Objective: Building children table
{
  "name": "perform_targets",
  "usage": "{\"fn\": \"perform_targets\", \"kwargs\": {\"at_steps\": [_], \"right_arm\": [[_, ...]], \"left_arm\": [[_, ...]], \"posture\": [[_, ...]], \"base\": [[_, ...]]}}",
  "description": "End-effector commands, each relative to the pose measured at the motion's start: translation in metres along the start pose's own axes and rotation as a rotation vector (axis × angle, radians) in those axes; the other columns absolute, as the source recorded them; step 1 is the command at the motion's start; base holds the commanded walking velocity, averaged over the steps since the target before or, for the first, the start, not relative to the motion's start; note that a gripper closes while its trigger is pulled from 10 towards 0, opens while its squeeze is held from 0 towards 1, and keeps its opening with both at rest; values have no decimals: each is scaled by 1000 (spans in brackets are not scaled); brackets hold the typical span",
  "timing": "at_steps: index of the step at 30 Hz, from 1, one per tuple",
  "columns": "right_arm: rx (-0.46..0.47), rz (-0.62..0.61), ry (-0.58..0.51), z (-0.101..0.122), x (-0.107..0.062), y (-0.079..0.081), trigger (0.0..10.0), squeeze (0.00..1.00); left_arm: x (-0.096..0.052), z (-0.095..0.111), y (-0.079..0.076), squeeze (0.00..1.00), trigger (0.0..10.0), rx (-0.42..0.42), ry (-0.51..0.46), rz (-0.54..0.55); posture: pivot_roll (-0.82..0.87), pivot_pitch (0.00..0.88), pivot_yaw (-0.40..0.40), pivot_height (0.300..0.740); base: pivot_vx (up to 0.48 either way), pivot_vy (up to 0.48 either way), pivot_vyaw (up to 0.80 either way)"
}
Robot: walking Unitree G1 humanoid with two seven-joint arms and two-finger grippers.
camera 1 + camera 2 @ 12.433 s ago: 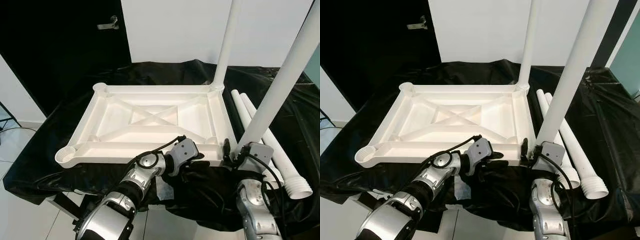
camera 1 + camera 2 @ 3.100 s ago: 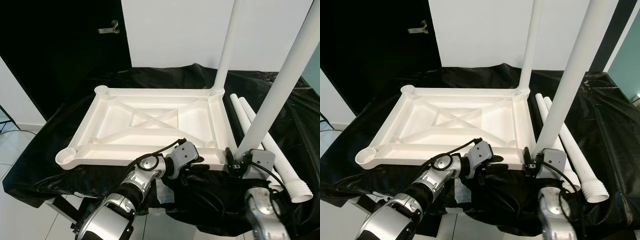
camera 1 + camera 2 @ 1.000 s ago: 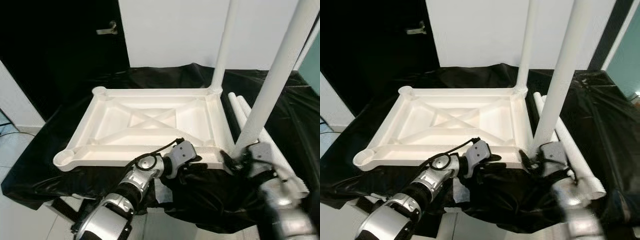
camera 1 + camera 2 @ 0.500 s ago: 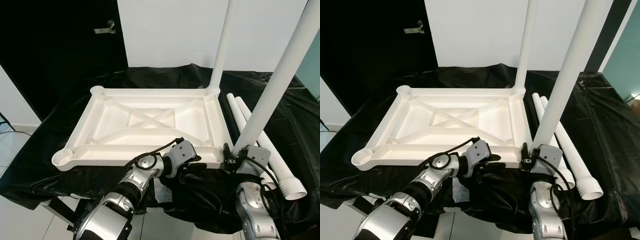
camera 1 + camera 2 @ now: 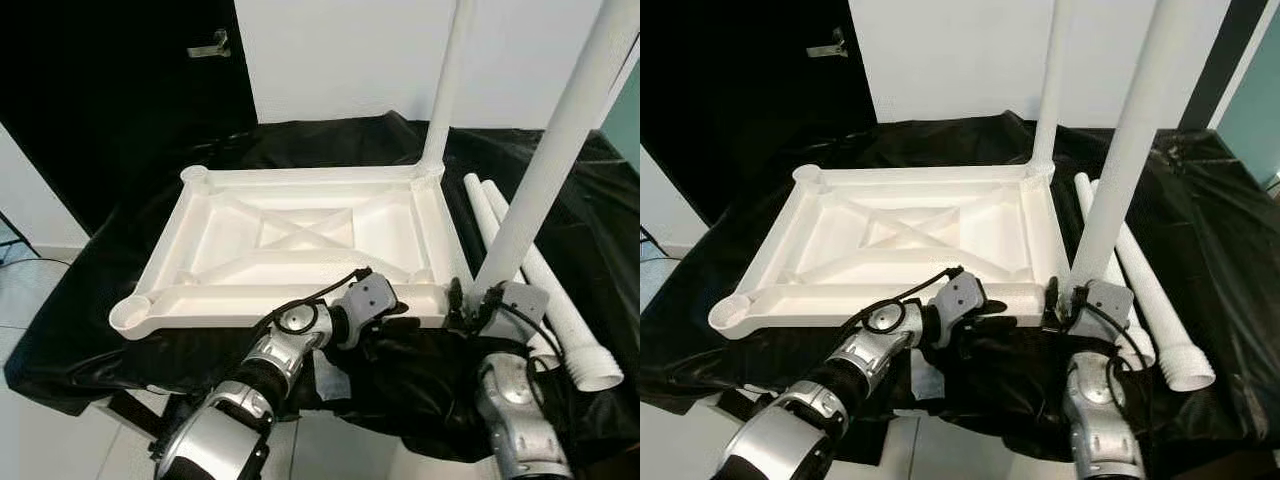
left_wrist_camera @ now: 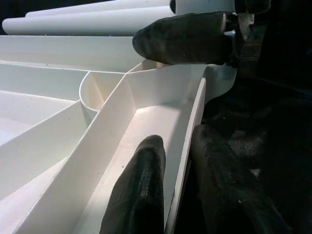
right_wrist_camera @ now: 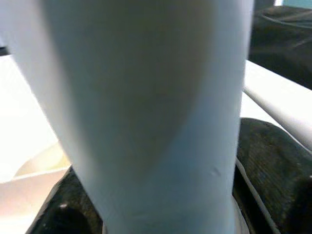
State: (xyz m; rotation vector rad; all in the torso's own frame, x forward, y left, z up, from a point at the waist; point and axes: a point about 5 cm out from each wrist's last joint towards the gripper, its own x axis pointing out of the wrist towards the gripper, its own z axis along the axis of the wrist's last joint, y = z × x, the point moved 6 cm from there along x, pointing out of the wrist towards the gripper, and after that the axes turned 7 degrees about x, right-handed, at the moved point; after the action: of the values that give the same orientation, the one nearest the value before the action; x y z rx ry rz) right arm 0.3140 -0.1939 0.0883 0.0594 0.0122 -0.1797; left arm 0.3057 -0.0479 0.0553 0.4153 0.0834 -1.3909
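Where the dark doorway fills the far left of the room, I see a metal door handle, and a white wall runs across behind the work surface. I can read no writing or brand marks on anything here. A crumpled black cloth covers the surface, and pale floor shows at the near left.

On the cloth lies the white tabletop, upside down, its ribbed underside and crossed braces facing up. An open round socket sits at its near left corner, another at the far left corner.

My left gripper is at the near rim of the tabletop, right of centre; in the left wrist view its fingers are clamped on the thin rim, one inside and one outside.

A far leg stands upright in the far right corner. A near leg rises from the near right corner, and my right gripper grips its base, a finger on either side. Two spare legs lie side by side on the cloth at the right.
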Motion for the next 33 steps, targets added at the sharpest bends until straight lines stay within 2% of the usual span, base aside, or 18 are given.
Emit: {"fn": "perform_targets", "kwargs": {"at_steps": [1,3,7,10,11,12,14,15,16,25,33], "right_arm": [[-58,40,66,-15,-1,-2,10000,0],[-115,114,51,-9,2,-6,10000,0],[-234,401,85,-4,0,0,10000,0],[-296,513,110,-4,-6,0,10000,0],[-309,535,115,-3,-7,0,9255,0],[-309,535,115,-3,-7,0,9255,0],[-336,574,143,-5,-9,-4,2392,0],[-341,585,156,-6,-10,-5,2392,0],[-347,602,165,-6,-11,-5,0,0],[-347,704,234,-14,-23,-7,0,0],[-327,681,286,-31,-30,-3,0,0]], "left_arm": [[-4,-51,-46,0,10000,-129,167,-145],[-5,-51,-45,0,10000,-126,168,-145],[-7,-53,-44,0,10000,-123,176,-147],[-7,-54,-45,0,10000,-120,177,-151],[-7,-53,-45,0,10000,-120,177,-151],[-7,-53,-45,0,10000,-120,177,-151],[-5,-52,-45,0,10000,-117,173,-152],[-5,-51,-45,0,10000,-117,171,-152],[-4,-50,-44,0,10000,-117,169,-151],[-7,-54,-47,0,10000,-125,174,-150],[-7,-54,-48,0,10000,-127,173,-153]], "posture": [[-140,0,37,740],[-140,0,37,740],[-153,0,43,740],[-157,0,45,740],[-157,0,45,740],[-157,0,45,740],[-156,0,41,740],[-156,0,40,740],[-155,0,40,740],[-153,0,39,740],[-151,0,49,740]], "base": [[0,0,0],[0,0,0],[0,0,0],[0,0,0],[0,0,0],[0,0,0],[0,0,0],[0,0,0],[0,0,0],[0,0,0],[0,0,0]]}}
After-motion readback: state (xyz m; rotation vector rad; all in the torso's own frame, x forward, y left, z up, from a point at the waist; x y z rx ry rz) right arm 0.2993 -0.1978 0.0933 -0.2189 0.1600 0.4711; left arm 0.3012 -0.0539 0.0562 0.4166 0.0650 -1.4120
